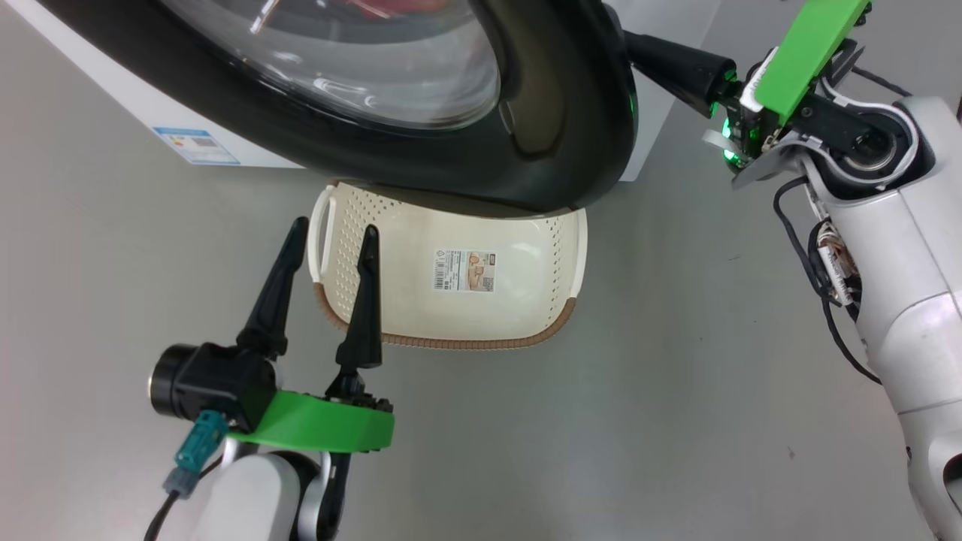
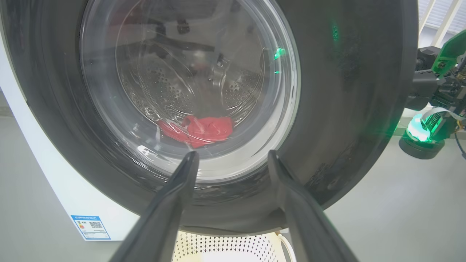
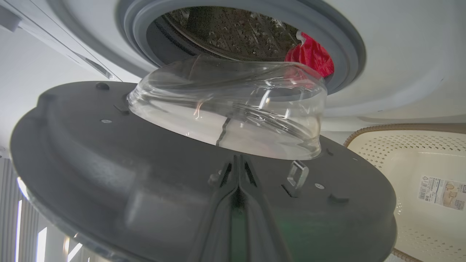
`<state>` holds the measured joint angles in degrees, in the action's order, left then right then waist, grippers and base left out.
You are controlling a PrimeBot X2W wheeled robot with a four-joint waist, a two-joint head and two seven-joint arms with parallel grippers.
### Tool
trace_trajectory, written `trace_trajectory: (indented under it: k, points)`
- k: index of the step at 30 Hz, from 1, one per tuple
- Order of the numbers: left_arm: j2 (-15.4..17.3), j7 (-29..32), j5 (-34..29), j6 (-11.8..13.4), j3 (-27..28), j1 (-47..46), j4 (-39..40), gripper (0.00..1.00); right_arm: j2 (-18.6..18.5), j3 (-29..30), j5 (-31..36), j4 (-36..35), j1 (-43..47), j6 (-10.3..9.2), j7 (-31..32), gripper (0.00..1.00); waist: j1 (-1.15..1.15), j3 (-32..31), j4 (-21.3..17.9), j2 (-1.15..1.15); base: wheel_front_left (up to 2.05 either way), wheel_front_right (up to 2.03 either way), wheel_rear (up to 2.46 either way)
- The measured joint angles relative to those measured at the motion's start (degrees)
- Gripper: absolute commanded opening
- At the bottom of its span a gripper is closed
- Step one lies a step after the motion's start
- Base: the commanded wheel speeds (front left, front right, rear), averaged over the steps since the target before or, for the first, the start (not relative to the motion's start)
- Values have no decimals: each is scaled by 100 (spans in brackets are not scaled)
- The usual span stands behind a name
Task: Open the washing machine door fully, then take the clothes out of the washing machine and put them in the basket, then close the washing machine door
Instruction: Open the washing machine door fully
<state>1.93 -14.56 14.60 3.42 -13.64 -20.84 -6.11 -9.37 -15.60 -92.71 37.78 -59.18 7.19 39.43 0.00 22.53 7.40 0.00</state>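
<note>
Though dim behind door (image 2: 346, 109), red clothes (image 2: 198, 131).

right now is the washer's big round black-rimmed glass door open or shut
Partly open: the round black-rimmed glass door stands clear of the grey rubber ring, baring the perforated steel drum and red clothes behind it.

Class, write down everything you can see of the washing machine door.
The washing machine door is large and round, with a wide glossy black rim and a bulging clear glass bowl. Its inner face is matte dark grey with a small metal latch loop. It stands partly open, overhanging the basket. The right gripper, shut, reaches behind its edge, apparently pressing the inner face.
</note>
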Motion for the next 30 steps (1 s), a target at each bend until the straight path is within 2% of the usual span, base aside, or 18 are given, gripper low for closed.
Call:
trace_trajectory:
  k: [1, 2, 3, 10, 19, 26, 30]
  points:
    - [0, 1, 0, 0, 18, 2, 0, 100, 15, -8, 71, 79, 0, 0, -115, 27, 0, -7, -19, 0, 0, 0, 0]
    - [1, 1, 0, 0, 32, 4, 1, 100, 18, -20, 142, 123, 3, 0, -201, 96, 0, -10, -38, 0, 0, 0, 0]
    - [1, 1, 0, 1, 37, 6, 1, 100, 21, -14, 180, 148, 3, 0, -276, 100, 0, -12, -56, 0, 0, 0, 0]
    - [1, 0, 3, 0, 73, 54, 46, 100, -53, 4, 627, -21, 162, 0, -1094, 100, 0, 9, -161, 0, 0, 0, 0]
    - [2, 1, 13, 2, 116, 120, 105, 100, -546, -346, 1567, -586, 790, 0, -2371, 100, 0, -22, -296, 0, 0, 0, 0]
    - [3, 1, 9, 8, 210, 120, 136, 100, -950, -870, 2758, -816, 1129, 1, -3986, 100, 0, -3, -379, 0, 0, 0, 0]
    - [3, 1, 0, 7, 245, 120, 145, 100, -1015, -1149, 3516, -727, 1212, 1, -4937, 100, 0, -5, -432, 0, 0, 0, 0]
